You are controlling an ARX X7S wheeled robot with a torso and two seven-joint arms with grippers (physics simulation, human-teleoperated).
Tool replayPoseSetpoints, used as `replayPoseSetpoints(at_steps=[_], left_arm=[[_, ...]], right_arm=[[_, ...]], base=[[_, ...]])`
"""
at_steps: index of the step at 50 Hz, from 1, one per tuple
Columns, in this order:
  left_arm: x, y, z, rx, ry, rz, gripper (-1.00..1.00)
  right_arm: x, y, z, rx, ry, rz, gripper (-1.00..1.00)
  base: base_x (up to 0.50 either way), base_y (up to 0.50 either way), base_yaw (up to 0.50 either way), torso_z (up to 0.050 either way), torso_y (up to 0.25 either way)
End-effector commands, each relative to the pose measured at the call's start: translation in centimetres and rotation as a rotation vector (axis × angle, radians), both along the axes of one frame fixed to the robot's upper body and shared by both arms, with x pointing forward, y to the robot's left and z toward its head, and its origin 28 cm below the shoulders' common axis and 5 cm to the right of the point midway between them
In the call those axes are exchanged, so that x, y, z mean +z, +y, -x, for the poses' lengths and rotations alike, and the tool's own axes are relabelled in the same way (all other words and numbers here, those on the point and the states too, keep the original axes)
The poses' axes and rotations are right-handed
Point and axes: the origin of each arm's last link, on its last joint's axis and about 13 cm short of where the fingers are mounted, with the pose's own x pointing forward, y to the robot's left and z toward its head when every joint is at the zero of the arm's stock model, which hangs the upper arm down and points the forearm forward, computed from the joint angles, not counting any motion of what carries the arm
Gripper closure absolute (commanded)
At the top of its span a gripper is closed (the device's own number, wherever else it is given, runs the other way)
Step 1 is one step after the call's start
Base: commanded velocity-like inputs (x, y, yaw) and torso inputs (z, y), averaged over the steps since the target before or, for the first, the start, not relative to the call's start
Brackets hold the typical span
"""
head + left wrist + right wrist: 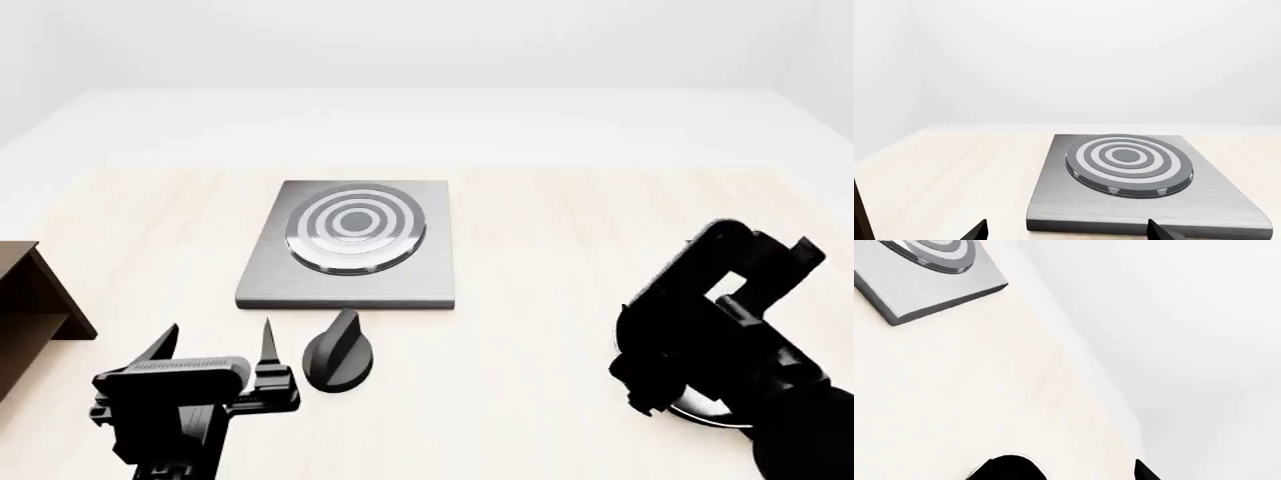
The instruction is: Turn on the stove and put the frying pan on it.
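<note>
One stove (350,243) lies flat on the pale wooden table (561,250), ahead of the left gripper (220,345). Its single black knob (339,351) stands apart from the hotplate, just beside that gripper's near fingertip. The left gripper's fingers are spread wide with nothing between them. The right gripper (694,395) is mostly hidden by its own arm, so I cannot tell how it stands; a pale round rim (697,412) peeks out beneath it. One brown wooden box (34,300) is cut off at the table's left edge. No writing is legible.
</note>
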Motion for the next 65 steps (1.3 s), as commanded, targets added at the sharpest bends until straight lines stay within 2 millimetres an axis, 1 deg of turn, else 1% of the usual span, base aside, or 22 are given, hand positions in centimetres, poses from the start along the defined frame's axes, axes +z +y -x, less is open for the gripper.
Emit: replayPoseSetpoints(at_steps=[1,9,12,13,16,19,26,29,38,39,44,50,60,65], left_arm=[[-0.1,0.0,0.0,-0.004,0.003,0.0,-1.0],[-0.4,-0.2,0.1,-0.013,0.009,-0.003,-1.0],[-0.5,-0.3,0.1,-0.019,0.011,-0.006,-1.0],[-0.5,-0.3,0.1,-0.019,0.013,-0.005,-1.0],[-0.5,-0.3,0.1,-0.019,0.013,-0.005,-1.0],[-0.5,-0.3,0.1,-0.018,0.012,-0.006,-1.0],[-0.5,-0.2,0.0,-0.015,0.013,-0.008,-1.0],[-0.5,-0.2,0.0,-0.017,0.013,-0.008,-1.0],[-0.5,-0.3,0.0,-0.017,0.018,-0.009,-1.0],[-0.6,-0.2,0.1,-0.016,0.019,-0.011,-1.0],[-0.5,-0.3,0.1,-0.018,0.02,-0.011,-1.0],[-0.5,-0.2,0.0,-0.016,0.02,-0.011,-1.0],[-0.5,-0.2,0.0,-0.015,0.021,-0.013,-1.0],[-0.6,-0.2,0.0,-0.015,0.021,-0.013,-1.0]], right_arm=[[0.5,-2.4,-0.8,-0.108,0.189,0.178,-1.0],[0.1,-3.6,-0.4,-0.126,0.334,0.229,-1.0],[0.4,-3.9,-0.5,-0.145,0.345,0.23,-1.0],[0.5,-4.3,-0.8,-0.181,0.322,0.259,-1.0],[0.4,-4.6,-0.8,-0.185,0.342,0.252,-1.0],[0.4,-5.1,-1.1,-0.225,0.338,0.266,-1.0],[0.4,-6.1,-1.3,-0.266,0.385,0.252,-1.0],[0.3,-6.6,-1.0,-0.286,0.432,0.25,-1.0],[0.1,-7.8,0.1,-0.322,0.502,0.272,-1.0],[0.1,-7.8,0.7,-0.316,0.524,0.266,-1.0],[-0.2,-7.8,1.8,-0.297,0.567,0.239,-1.0],[-0.6,-8.0,2.2,-0.307,0.578,0.234,-1.0],[-2.1,-8.3,2.6,-0.297,0.61,0.192,-1.0],[-2.5,-8.6,2.8,-0.308,0.621,0.182,-1.0]], base=[[0.0,0.0,0.0,0.0,0.0],[0.0,0.0,0.0,0.0,0.0],[0.0,0.0,0.0,0.0,0.0],[0.0,0.0,0.0,0.0,0.0],[0.0,0.0,0.0,0.0,0.0],[0.0,0.0,0.0,0.0,0.0],[0.0,0.0,0.0,0.0,0.0],[0.0,0.0,0.0,0.0,0.0],[0.0,0.0,0.0,0.0,0.0],[0.0,0.0,0.0,0.0,0.0],[0.0,0.0,0.0,0.0,0.0],[0.0,0.0,0.0,0.0,0.0],[0.0,0.0,0.0,0.0,0.0],[0.0,0.0,0.0,0.0,0.0]])
